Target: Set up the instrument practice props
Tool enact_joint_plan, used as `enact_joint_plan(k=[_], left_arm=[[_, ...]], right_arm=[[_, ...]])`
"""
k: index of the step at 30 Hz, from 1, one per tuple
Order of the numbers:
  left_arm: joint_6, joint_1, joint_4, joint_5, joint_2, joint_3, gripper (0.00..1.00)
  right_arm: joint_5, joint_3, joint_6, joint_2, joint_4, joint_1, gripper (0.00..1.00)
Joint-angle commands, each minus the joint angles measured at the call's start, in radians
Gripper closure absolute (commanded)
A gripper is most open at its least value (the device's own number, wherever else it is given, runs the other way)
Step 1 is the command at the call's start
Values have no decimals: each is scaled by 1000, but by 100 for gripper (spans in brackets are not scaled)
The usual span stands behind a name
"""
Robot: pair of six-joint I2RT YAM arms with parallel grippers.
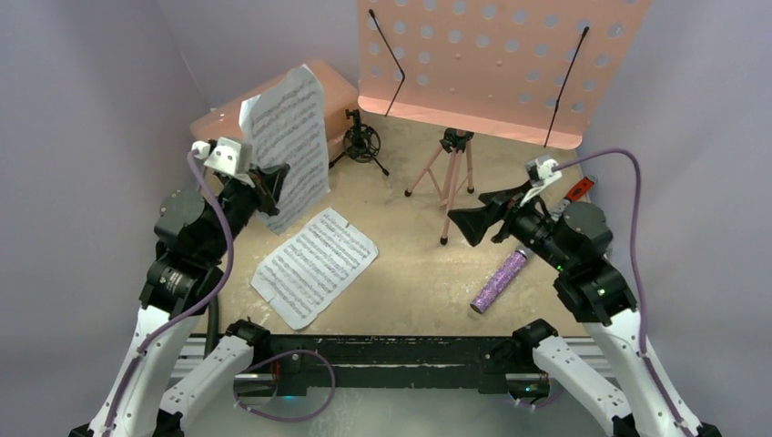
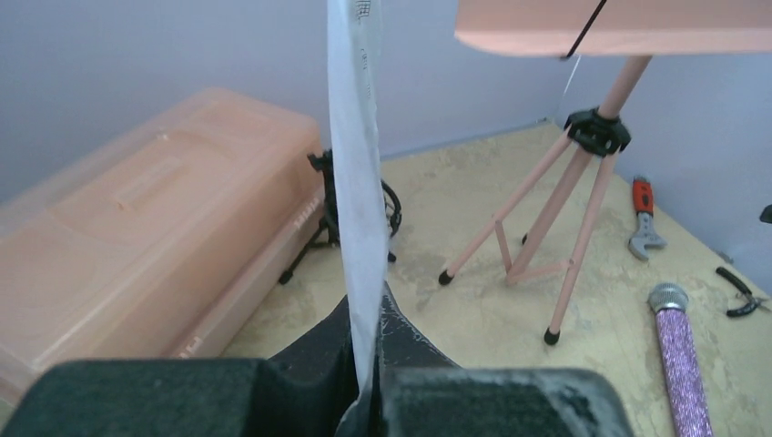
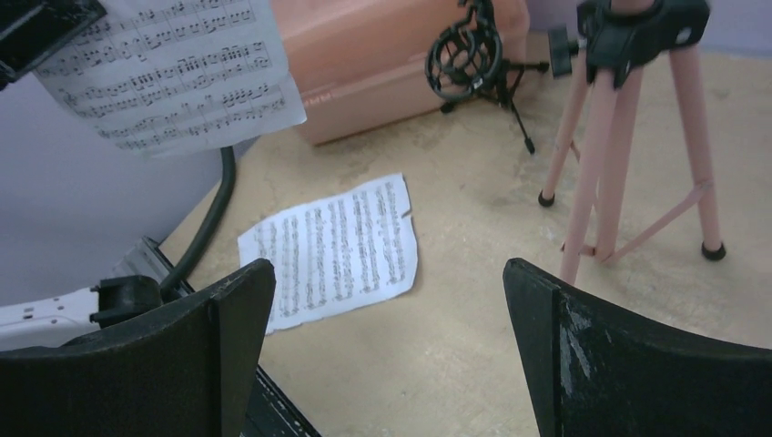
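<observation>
The pink music stand (image 1: pixel 473 96) runs off the top edge; the right arm (image 1: pixel 583 241) hides only the jaw end of the red-handled wrench (image 1: pixel 580 189).

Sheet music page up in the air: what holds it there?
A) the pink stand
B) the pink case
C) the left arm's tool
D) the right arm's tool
C: the left tool is pinched shut on the raised page; the right tool hangs open and empty.

Upright pink stand (image 1: pixel 473 91), raised page (image 1: pixel 291 146), flat page (image 1: pixel 314 266), glittery microphone (image 1: pixel 499 280), mini tripod (image 1: pixel 361 141)
</observation>
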Motion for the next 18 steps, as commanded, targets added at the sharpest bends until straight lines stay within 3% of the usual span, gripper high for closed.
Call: enact_joint_plan(k=[1,9,18], left_arm=[[43,3,68,-26,16,110,100],[14,2,264,-63,67,214,100],[16,2,323,80,197,364,100]], right_arm=[[35,166,-51,-5,-113,-1,2],[26,450,-43,122,-242,-1,3],[-100,670,-66,285,-206,0,4]])
